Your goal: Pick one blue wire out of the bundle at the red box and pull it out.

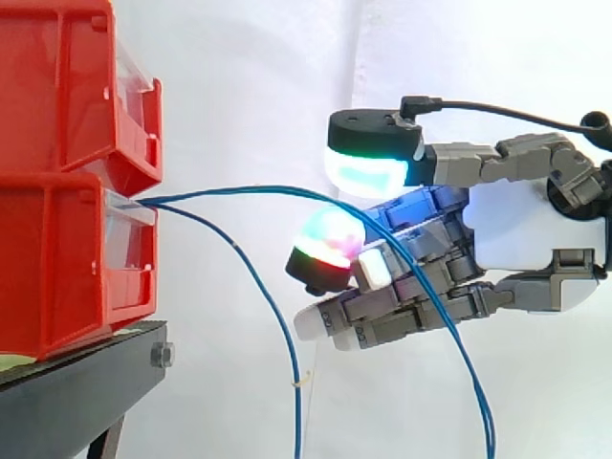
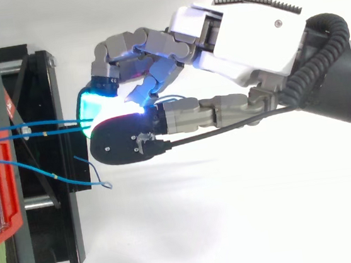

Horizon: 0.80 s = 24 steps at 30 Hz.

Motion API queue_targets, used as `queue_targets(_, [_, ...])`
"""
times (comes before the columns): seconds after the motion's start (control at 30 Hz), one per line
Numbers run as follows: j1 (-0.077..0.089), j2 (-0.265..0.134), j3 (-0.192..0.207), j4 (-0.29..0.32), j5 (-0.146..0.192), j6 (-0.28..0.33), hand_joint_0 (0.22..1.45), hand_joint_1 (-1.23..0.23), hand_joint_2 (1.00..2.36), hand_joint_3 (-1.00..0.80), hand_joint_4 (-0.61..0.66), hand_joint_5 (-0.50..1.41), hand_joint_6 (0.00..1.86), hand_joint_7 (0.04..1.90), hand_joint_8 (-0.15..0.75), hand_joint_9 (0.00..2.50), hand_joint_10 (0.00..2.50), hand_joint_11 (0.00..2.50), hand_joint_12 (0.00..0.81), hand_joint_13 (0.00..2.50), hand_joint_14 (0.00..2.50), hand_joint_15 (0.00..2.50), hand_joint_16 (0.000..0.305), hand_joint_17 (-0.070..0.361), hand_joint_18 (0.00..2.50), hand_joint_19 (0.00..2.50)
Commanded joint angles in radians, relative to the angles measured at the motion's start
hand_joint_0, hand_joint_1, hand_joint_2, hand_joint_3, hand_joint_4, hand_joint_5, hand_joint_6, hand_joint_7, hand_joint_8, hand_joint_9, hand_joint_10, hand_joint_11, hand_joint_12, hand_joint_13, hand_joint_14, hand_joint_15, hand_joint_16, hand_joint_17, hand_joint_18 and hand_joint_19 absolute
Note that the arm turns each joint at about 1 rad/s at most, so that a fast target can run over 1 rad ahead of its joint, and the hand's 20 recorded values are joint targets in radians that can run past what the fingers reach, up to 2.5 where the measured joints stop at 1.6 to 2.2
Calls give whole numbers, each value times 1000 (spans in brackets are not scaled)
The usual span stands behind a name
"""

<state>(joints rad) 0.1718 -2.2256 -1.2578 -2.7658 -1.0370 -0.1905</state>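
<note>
Black stand (image 1: pixel 81 375) carries lower red bin (image 1: pixel 48 273); upper red bin (image 1: pixel 57 91) stacked on it.

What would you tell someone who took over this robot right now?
Hand: shut on two blue wires, pinched between thumb and a finger pad, a little way out from the bins.
Things: those wires run from the front of the lower red bin to the hand, then hang down past it. A third blue wire droops from the same bin, untouched.
Done: two wires picked.
Left: pull away from the bin until the wires come free; their ends are still at the bin.
</note>
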Motion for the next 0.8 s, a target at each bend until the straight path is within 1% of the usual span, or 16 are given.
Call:
queue_targets(0.0, [0,1,0,0,0,-7,526,-513,1013,-286,260,-63,556,1263,284,1016,28,684,411,364,14,295,65,147,163,446])
queue_targets(0.1, [0,0,0,0,0,-12,526,-508,1013,-282,273,-61,551,1269,290,1016,30,680,415,367,13,291,66,150,167,448])
queue_targets(0.33, [0,0,0,0,0,-29,569,-519,1013,-226,287,-54,553,1266,299,1043,27,672,428,394,12,287,69,155,198,441])
queue_targets(0.43, [-2,1,0,0,0,-29,582,-565,1013,-189,283,-55,564,1259,303,1048,27,667,434,403,12,290,70,158,212,428])
queue_targets(0.53, [-6,0,0,2,3,-35,584,-636,1012,-154,280,-77,650,1113,313,1047,27,681,440,409,12,281,71,160,228,424])
queue_targets(0.57, [-8,0,0,3,3,-35,586,-647,1012,-147,271,-84,680,1068,313,1048,25,691,438,408,12,285,71,160,232,415])
queue_targets(0.6, [-11,0,0,3,3,-40,586,-648,1012,-141,272,-86,686,1063,318,1048,25,688,438,409,12,281,71,160,234,415])
queue_targets(0.63, [-11,0,0,3,3,-43,587,-657,1013,-127,270,-94,722,999,317,1043,27,701,439,408,12,284,71,159,234,415])
queue_targets(0.77, [-12,0,0,3,5,-64,590,-672,1014,-98,264,-103,764,949,317,1042,25,701,439,412,13,276,71,160,238,405])
